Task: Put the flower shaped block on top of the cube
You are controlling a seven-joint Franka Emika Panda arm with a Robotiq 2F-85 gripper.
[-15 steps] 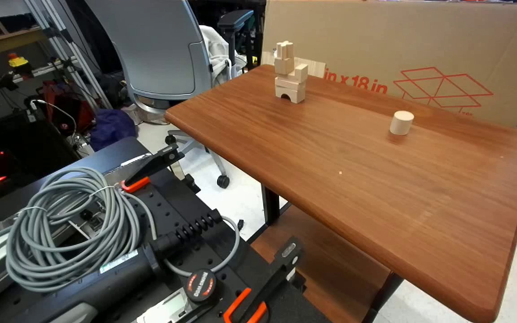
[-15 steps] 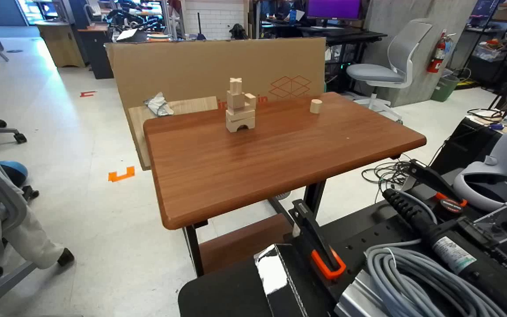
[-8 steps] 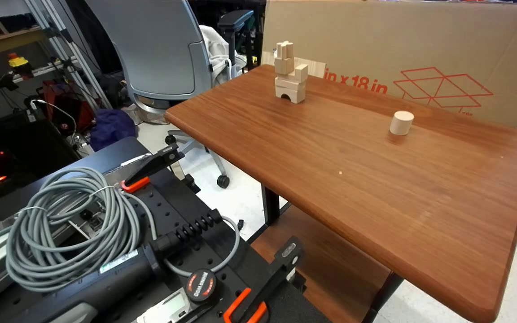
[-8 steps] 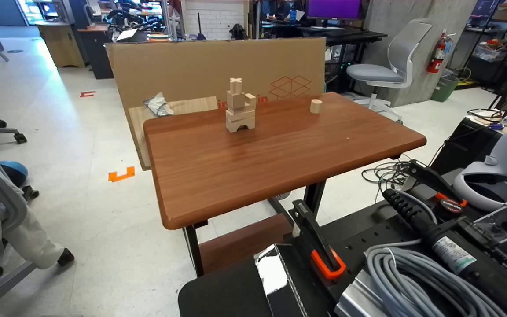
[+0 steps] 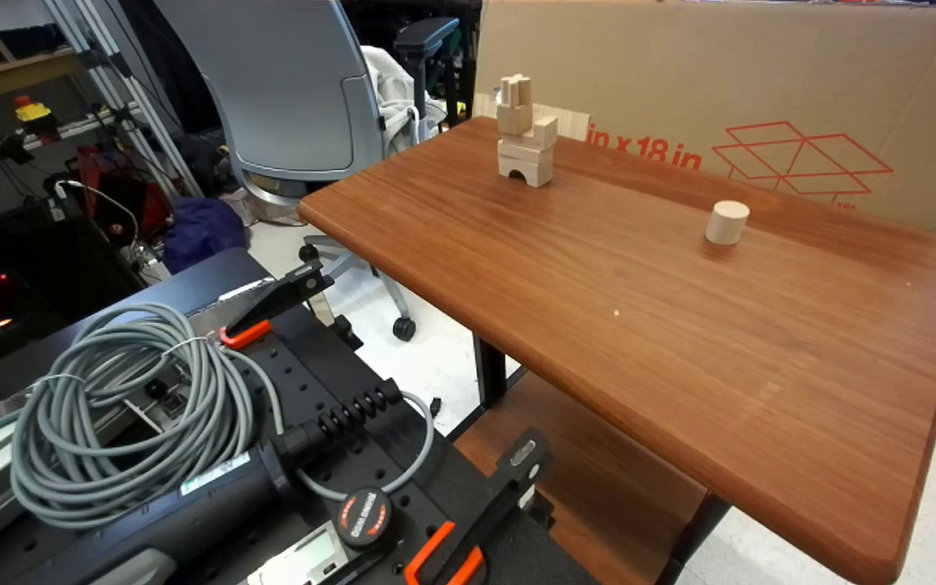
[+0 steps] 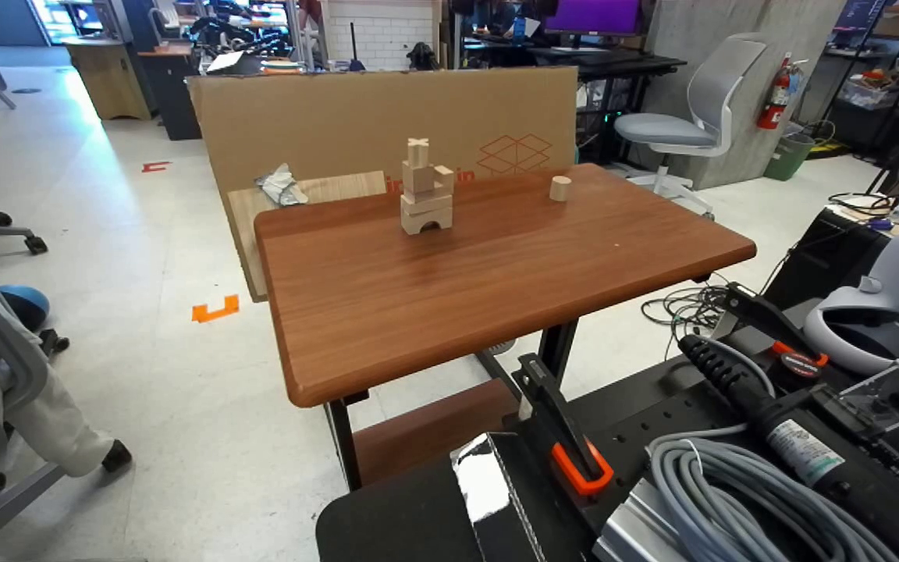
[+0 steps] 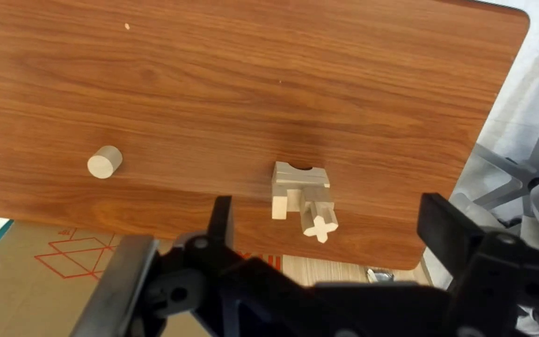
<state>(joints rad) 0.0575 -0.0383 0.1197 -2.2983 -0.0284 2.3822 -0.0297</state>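
Note:
The flower shaped block [image 7: 320, 228] is pale wood with a cross-like end. It stands upright at the top of a stack, and also shows in both exterior views [image 5: 515, 91] [image 6: 418, 152]. Directly under it is a plain tan block, the cube [image 5: 514, 119], also seen in the other pictures [image 6: 418, 177] [image 7: 317, 194]. My gripper [image 7: 328, 213] is open and empty in the wrist view. Its fingers are wide apart, either side of the stack in that view and apart from it. Two dark shapes at the top edge of an exterior view may be its fingertips.
Below the cube are an arch block [image 5: 526, 169] and flat pieces, with a small block [image 5: 545, 132] beside the cube. A wooden cylinder [image 5: 727, 223] stands apart on the brown table [image 5: 679, 349]. A cardboard sheet [image 6: 301, 117] stands behind the table's far edge.
Two dark shapes have come in at the top edge of an exterior view. The stack and the cylinder have not moved.

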